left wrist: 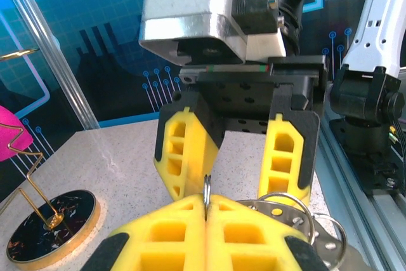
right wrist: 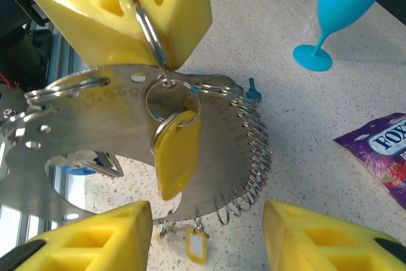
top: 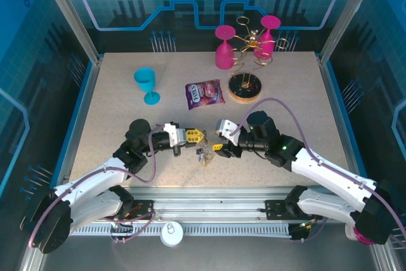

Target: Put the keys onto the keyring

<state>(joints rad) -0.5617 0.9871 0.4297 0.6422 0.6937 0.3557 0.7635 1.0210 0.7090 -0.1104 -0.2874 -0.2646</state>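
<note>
My left pincer (left wrist: 206, 211) is clamped shut on the keyring (right wrist: 150, 30); my right pincer (right wrist: 206, 230) stands wide open, empty, facing a yellow-tagged key (right wrist: 174, 150)

A speckled beige surface (top: 127, 131) sits inside a booth. The back wall (top: 209, 4) is blue, printed with a grid, circuit lines and a gear. Slanted aluminium posts (top: 66, 11) frame tinted side panels (top: 25, 61). A slotted metal rail (top: 209, 211) runs along the near edge. The light is bright and even.

A blue goblet (top: 147, 84), a purple snack packet (top: 204, 92) and a gold wire rack (top: 246, 88) are set on the worktop (top: 108, 125).
</note>
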